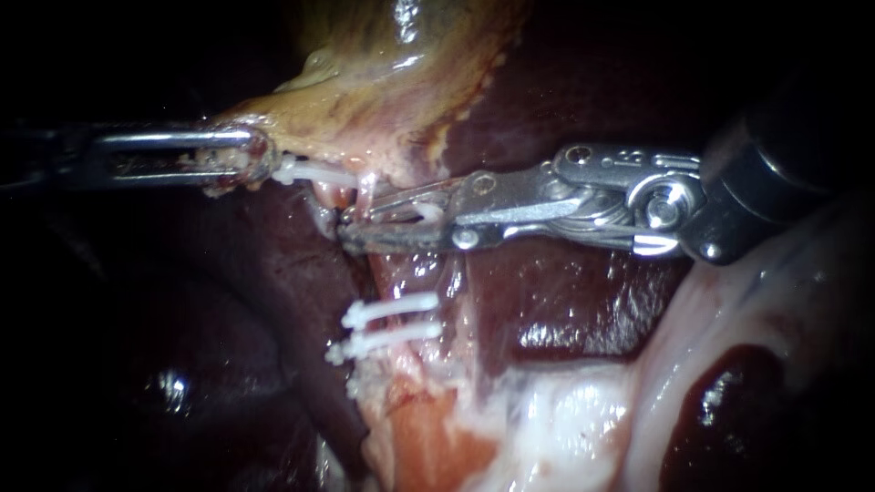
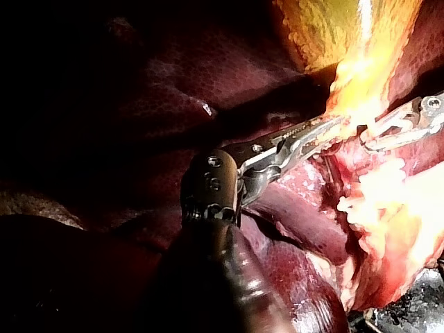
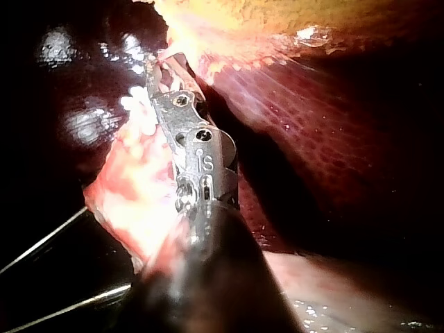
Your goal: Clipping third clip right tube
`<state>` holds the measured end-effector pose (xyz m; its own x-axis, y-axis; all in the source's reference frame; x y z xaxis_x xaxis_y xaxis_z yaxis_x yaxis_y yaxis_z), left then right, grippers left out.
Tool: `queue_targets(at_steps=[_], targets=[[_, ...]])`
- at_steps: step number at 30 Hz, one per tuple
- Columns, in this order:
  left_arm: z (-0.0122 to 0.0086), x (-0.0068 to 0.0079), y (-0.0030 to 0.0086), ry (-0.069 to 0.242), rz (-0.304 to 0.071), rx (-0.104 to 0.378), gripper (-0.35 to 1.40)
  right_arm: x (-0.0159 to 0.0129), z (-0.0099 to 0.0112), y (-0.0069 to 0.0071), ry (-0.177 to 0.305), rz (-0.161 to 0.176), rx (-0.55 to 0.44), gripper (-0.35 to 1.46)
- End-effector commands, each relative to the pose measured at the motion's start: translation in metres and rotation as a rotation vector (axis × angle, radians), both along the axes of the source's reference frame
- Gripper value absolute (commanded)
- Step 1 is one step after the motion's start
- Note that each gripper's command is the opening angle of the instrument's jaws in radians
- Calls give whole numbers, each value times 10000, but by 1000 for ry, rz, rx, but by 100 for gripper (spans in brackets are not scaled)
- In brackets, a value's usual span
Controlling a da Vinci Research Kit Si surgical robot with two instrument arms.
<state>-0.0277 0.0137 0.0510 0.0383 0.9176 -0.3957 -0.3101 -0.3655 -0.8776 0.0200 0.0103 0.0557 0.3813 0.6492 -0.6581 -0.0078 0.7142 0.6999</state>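
In the endoscope view my right instrument [image 1: 357,223] comes in from the right. Its jaws stand slightly apart around a pink tube [image 1: 401,273] and hold a white clip [image 1: 421,215] between them. Lower on the same tube sit two white clips [image 1: 392,310] [image 1: 387,342]. My left instrument [image 1: 251,159] is shut on the yellowish edge of the gallbladder [image 1: 383,82], and another white clip [image 1: 310,171] lies just beside its tip. The left wrist view shows my left instrument [image 2: 326,128] on that bright tissue. In the right wrist view my right instrument [image 3: 163,76] has its tips in plain view, apart, with the white clip between them.
Dark red liver [image 1: 565,301] lies behind and to both sides of the tube. Pale, glistening fatty tissue [image 1: 729,364] fills the lower right. Two thin threads [image 3: 41,243] run beside my right instrument's shaft in the right wrist view.
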Motion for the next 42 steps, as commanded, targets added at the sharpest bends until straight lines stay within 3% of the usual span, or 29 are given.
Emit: queue_targets(at_steps=[1,4,8,21,32,42], targets=[[0,0,0,0,0,0,-35,-1,0,0,1,-3,1,-4],[0,0,0,0,0,0,-35,0,0,0,19,1,5,34],[0,0,0,0,0,0,-35,2,1,-1,45,31,42,48],[0,0,0,0,0,0,-35,13,10,-13,65,31,69,50],[0,-2,0,1,-1,0,-35,34,22,-19,142,57,115,50],[0,-2,0,1,-1,0,-35,39,11,-13,209,80,140,50]])
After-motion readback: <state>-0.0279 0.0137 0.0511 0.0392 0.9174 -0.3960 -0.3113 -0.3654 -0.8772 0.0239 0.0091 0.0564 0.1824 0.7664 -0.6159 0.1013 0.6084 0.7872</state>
